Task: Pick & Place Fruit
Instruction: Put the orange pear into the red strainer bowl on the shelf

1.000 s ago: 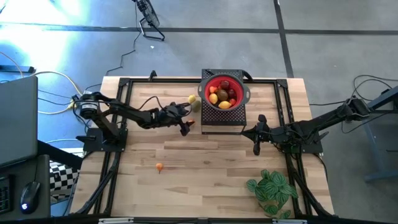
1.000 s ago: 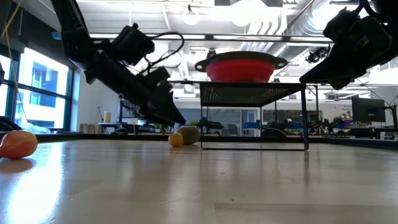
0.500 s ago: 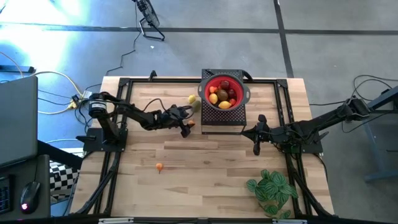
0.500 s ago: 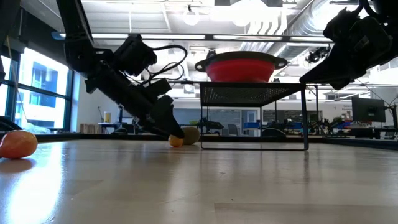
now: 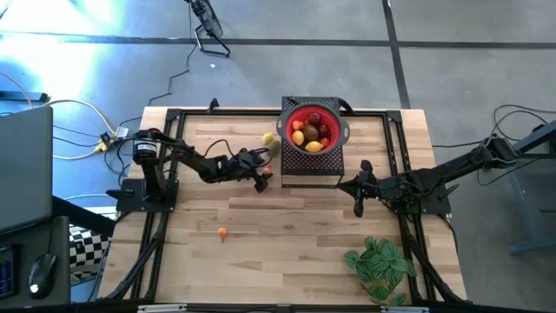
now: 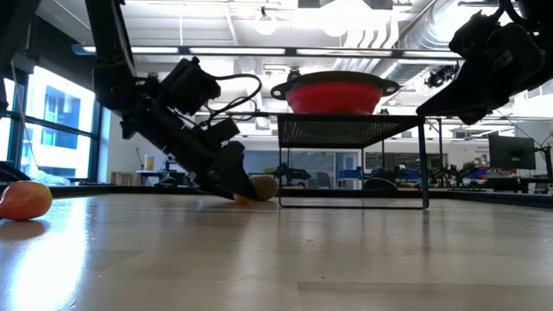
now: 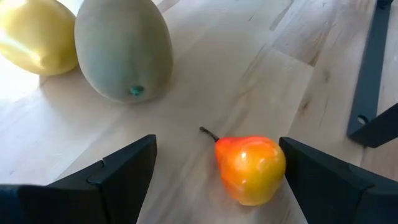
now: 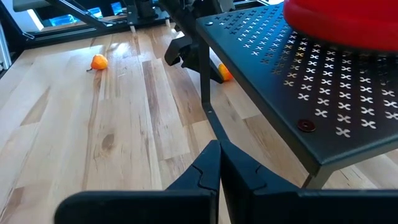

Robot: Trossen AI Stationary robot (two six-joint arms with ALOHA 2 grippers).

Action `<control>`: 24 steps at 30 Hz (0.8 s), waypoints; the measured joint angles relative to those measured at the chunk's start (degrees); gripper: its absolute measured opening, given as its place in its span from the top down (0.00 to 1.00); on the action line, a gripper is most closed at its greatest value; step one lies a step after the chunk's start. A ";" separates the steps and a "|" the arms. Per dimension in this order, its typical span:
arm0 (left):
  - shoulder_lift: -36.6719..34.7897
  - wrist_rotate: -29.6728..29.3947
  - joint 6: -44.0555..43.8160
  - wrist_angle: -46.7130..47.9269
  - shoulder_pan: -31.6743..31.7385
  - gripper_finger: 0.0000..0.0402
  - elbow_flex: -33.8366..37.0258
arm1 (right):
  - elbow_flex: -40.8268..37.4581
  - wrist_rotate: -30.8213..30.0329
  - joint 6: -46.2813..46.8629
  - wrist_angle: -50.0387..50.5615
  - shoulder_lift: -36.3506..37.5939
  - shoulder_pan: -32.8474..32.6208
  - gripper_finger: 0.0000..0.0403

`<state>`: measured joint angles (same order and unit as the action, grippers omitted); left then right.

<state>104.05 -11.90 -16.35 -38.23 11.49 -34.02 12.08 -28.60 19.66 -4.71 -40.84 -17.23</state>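
Open-plan lab: exposed ducts (image 6: 449,26), monitors (image 6: 511,151)

Wooden bench (image 5: 287,235) with a black frame along its edges. A black perforated stand (image 5: 311,165) sits at the far middle, carrying a red bowl (image 5: 334,124). A green leafy plant (image 5: 380,268) lies at the near right corner.

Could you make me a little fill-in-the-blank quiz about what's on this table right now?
1. The left gripper has its fingers on either side of a small orange ____.
2. The bowl holding fruit is ____ in colour.
3. The right gripper is ____.
4. The bowl sits on a black perforated ____.

Missing words: pear; red; shut; stand
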 joint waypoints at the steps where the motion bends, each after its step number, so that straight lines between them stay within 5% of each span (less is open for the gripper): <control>1: 0.02 0.07 -0.01 0.06 0.00 0.18 -0.11 | 0.00 0.01 0.00 0.00 0.01 -0.01 1.00; 15: 0.04 0.20 -0.43 0.67 0.00 0.19 -0.25 | 0.00 0.02 0.00 0.02 0.00 0.00 1.00; 24: 0.04 0.12 -0.60 0.88 0.04 0.31 -0.25 | 0.00 0.00 0.00 0.02 0.02 0.00 1.00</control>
<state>104.09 -11.79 -16.95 -37.35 11.52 -34.26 12.08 -28.60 19.66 -4.69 -40.82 -17.23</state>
